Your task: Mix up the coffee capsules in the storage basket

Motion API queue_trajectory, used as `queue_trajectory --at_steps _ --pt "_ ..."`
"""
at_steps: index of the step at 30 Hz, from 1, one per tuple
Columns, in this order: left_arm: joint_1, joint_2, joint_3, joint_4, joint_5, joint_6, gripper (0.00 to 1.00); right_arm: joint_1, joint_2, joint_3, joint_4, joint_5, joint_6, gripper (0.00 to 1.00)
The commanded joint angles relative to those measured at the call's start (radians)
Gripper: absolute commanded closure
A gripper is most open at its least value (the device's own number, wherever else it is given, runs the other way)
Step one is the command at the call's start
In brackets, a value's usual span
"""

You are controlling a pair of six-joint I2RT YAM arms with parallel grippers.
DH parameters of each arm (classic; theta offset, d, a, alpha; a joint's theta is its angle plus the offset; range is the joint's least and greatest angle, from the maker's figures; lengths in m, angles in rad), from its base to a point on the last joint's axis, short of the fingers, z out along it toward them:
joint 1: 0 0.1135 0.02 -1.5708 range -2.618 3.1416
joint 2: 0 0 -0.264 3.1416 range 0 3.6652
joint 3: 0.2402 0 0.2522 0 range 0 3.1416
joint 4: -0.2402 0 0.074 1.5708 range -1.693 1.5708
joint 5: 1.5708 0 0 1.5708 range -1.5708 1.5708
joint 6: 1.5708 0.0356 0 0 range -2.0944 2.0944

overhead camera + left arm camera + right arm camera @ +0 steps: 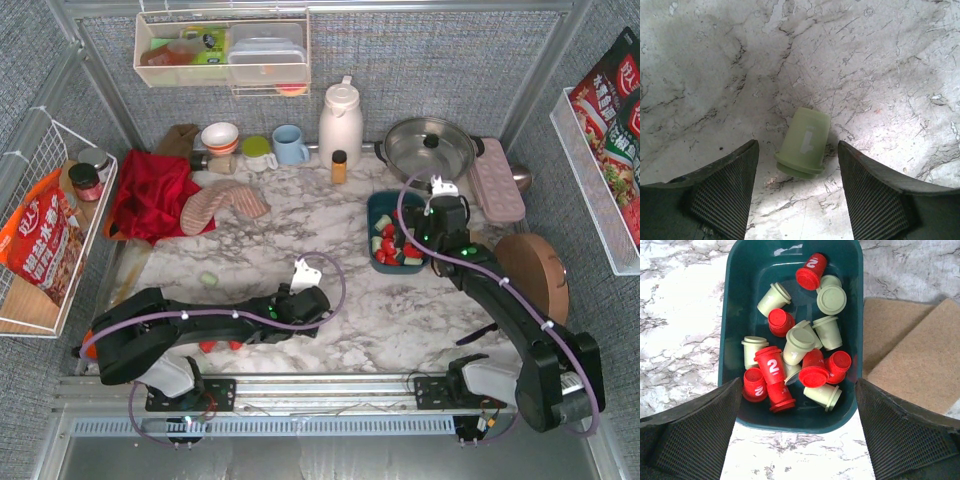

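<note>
I am holding my left claw (797, 145) open astride the green capsule (804, 137), which is lying on its side, long axis pointing away from me.

From above, the right arm (490, 285) covers the far right part of the basket (378, 205), and the capsules (388, 246) inside are too small to count. The left arm (200, 322) half hides 2 red objects (206, 346), too little showing to tell what they are. In the right wrist view, the top edge cuts off the basket's far rim.
</note>
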Motion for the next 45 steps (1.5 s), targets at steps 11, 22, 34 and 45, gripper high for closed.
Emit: queue_trajectory --at_steps 11,22,34,45 --pt "-0.001 0.023 0.007 -0.005 0.018 -0.017 0.33 -0.013 -0.043 -0.011 0.005 0.07 0.053 0.01" --pt "0.0 0.024 -0.004 -0.006 0.033 -0.036 0.39 -0.046 -0.105 -0.062 0.016 0.166 0.173 0.01" --pt "0.0 0.027 0.007 -0.018 0.045 -0.03 0.43 -0.046 -0.094 -0.056 0.003 0.152 0.168 0.01" --pt "0.0 -0.057 -0.007 0.048 0.045 0.024 0.59 -0.046 -0.086 -0.038 -0.011 0.106 0.159 0.01"
